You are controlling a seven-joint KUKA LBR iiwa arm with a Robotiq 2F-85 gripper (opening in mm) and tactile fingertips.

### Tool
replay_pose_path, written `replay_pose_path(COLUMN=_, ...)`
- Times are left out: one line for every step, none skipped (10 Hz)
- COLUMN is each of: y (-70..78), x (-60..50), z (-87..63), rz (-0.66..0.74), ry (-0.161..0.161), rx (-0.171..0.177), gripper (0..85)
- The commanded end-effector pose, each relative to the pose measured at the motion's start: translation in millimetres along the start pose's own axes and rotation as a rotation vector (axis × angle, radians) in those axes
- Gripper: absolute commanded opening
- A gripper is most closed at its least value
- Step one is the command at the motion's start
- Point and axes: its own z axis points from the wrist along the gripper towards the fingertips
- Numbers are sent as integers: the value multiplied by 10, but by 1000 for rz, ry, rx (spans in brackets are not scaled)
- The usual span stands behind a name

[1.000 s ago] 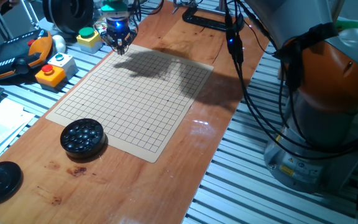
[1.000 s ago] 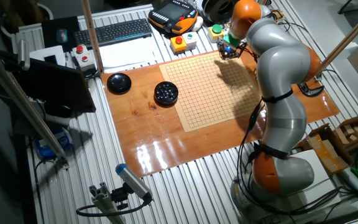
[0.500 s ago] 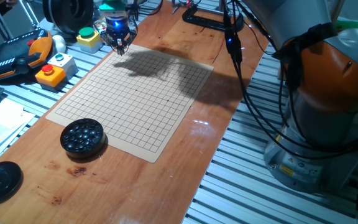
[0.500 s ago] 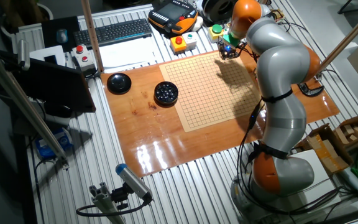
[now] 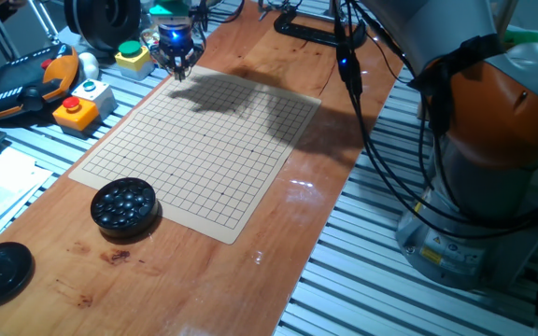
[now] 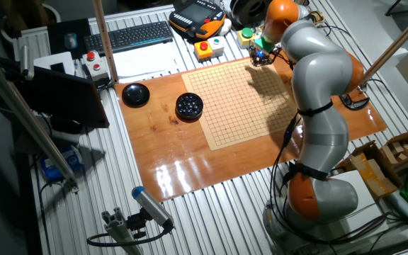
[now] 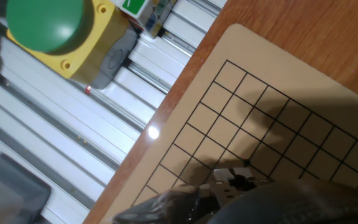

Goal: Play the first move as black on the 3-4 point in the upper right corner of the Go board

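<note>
Hardly anything has shifted since a second ago: your jaws sit at about the same height over the same corner of the board, and the arm is otherwise where it was. Whether the jaws are closed on a stone you cannot tell; in the hand view the fingertips are a dark blur at the bottom edge, and neither fixed view resolves anything between them. No loose black stone shows on the grid beneath or beside the jaws; the only stones plainly visible lie in the bowl, well away from the jaws at the opposite end of the board. Expect a stone to be light, hard, glossy and slippery, apt to squirt out of a pinch or skate on the smooth sheet, so hold it across its widest rim, squarely, and let go only when it is touching the crossing. The worktop around the board is glossy wood.
</note>
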Motion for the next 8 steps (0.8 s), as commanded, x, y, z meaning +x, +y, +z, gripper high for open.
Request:
replay_pose_path(y=-4, x=-24, z=5, rz=-3, ry=0, rx=0, gripper=10)
replay_pose_path(y=-4, x=-37, z=21, rz=-5, ry=-2, rx=-3, gripper=10)
replay_pose_path(y=-3, x=-41, z=29, rz=-6, ry=-10, rx=-3, gripper=10)
replay_pose_path(y=-3, x=-41, z=32, rz=-3, ry=-15, rx=-3, gripper=10)
replay_pose_path(y=7, x=-40, z=46, rz=-1, ry=-20, rx=-5, gripper=10)
replay_pose_path(y=16, x=-45, z=59, rz=-2, ry=-26, rx=-5, gripper=10)
replay_pose_path(y=22, x=-53, z=72, rz=-2, ry=-27, rx=-7, gripper=10)
replay_pose_path(y=30, x=-57, z=86, rz=-3, ry=-26, rx=-10, gripper=10)
